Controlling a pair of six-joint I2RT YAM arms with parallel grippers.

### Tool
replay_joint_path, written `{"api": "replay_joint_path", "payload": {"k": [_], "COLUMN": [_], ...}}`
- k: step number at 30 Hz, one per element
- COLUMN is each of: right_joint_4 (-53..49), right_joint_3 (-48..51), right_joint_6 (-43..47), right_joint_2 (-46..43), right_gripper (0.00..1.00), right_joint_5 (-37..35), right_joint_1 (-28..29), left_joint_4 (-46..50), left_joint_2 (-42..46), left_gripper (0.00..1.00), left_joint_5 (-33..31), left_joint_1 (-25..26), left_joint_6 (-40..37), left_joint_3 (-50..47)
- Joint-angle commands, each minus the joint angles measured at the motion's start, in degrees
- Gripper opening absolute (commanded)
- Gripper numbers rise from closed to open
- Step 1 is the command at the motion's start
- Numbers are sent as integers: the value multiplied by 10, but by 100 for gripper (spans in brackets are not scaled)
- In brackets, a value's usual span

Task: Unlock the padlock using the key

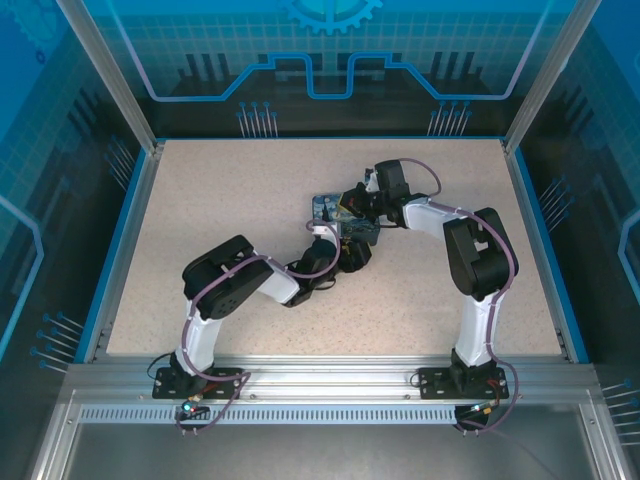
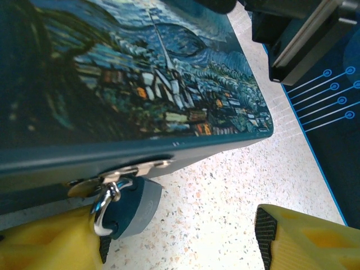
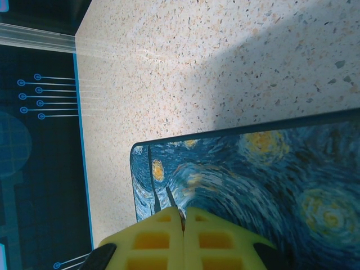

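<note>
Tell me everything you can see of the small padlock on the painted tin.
The padlock is small, with a rounded teal body, paler grey-blue on one face, and a thin, shiny silver shackle, apparently metal. It hangs tilted from the silvery hasp on the front wall of the tin, the shackle threaded through it, over the speckled table. The shackle looks closed. One yellow finger of the open left claw hides its lower corner; contact is unclear.

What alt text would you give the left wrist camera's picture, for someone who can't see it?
A tiny teal padlock is hooked by its silvery shackle through the clasp of a tin box painted with a starry night, on a speckled table. The left gripper stands open, one yellow finger right beside the padlock.
</note>
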State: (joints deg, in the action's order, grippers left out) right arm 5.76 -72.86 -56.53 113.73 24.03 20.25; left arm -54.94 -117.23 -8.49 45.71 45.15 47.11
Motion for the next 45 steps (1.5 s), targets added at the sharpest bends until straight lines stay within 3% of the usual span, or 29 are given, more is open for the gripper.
{"api": "replay_joint_path", "payload": {"k": [1, 17, 27, 45], "right_joint_4": [-21, -17, -14, -12], "right_joint_3": [-5, -2, -3, 0], "right_joint_6": [-2, -5, -9, -10], "right_joint_2": [23, 23, 24, 23], "right_gripper": [0, 0, 0, 0], "right_joint_5": [-3, -3, -2, 1], "right_joint_1": [11, 12, 12, 12], "left_joint_4": [-23, -13, 44, 90], "left_joint_2": [-12, -3, -10, -44], "left_gripper": [68, 47, 46, 39], "left_joint_5": [-14, -142, -190, -195], "left_joint_1": [9, 23, 41, 41], "left_joint_6": [15, 78, 91, 62], "left_joint_3": [6, -4, 4, 45]}}
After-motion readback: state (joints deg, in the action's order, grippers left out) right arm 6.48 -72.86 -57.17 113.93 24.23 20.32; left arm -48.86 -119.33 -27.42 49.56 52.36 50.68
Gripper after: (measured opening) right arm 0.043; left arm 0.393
